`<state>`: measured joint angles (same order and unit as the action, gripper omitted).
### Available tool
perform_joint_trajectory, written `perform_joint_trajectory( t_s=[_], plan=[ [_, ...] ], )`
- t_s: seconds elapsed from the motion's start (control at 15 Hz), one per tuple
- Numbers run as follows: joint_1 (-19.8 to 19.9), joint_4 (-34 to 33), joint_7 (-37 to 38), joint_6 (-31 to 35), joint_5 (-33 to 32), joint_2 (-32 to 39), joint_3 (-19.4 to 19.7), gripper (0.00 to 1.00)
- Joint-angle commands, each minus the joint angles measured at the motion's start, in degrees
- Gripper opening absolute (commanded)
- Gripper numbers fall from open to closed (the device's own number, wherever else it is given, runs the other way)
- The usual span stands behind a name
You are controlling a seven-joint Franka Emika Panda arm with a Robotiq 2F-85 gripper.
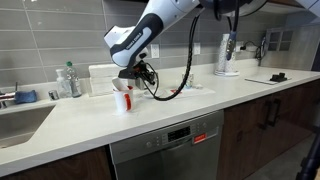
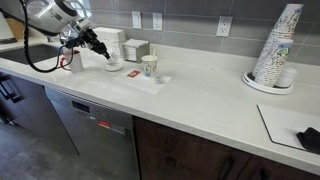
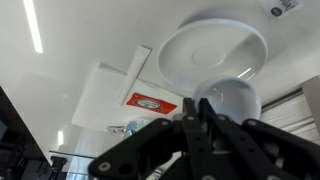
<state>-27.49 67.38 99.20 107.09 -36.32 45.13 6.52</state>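
My gripper (image 2: 97, 47) hangs low over the white counter, just above a white saucer (image 2: 112, 66). In the wrist view its black fingers (image 3: 197, 118) are closed on a small white cup. A white napkin (image 3: 105, 95) with a red packet (image 3: 150, 102) lies beside it. A patterned paper cup (image 2: 150, 67) stands on the napkin's far end. In an exterior view the gripper (image 1: 133, 76) is right above the white saucer.
A sink (image 1: 18, 122) and soap bottles (image 1: 68, 80) are at the counter's left. White boxes (image 2: 128, 45) stand by the wall. A tall stack of paper cups (image 2: 276, 48) and a black object (image 2: 309, 139) are at the right. A cable (image 1: 175, 90) droops from the arm.
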Motion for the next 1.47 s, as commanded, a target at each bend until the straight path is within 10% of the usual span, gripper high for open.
perform_joint_trajectory(
  t_s=[0.0,1.4],
  plan=[
    [2.0,1.6,-4.9,-0.3,3.0,-2.9,-1.7,0.07],
    [17.6,7.7,-33.9,9.5,34.7,-8.5,-8.3,0.07]
  ],
)
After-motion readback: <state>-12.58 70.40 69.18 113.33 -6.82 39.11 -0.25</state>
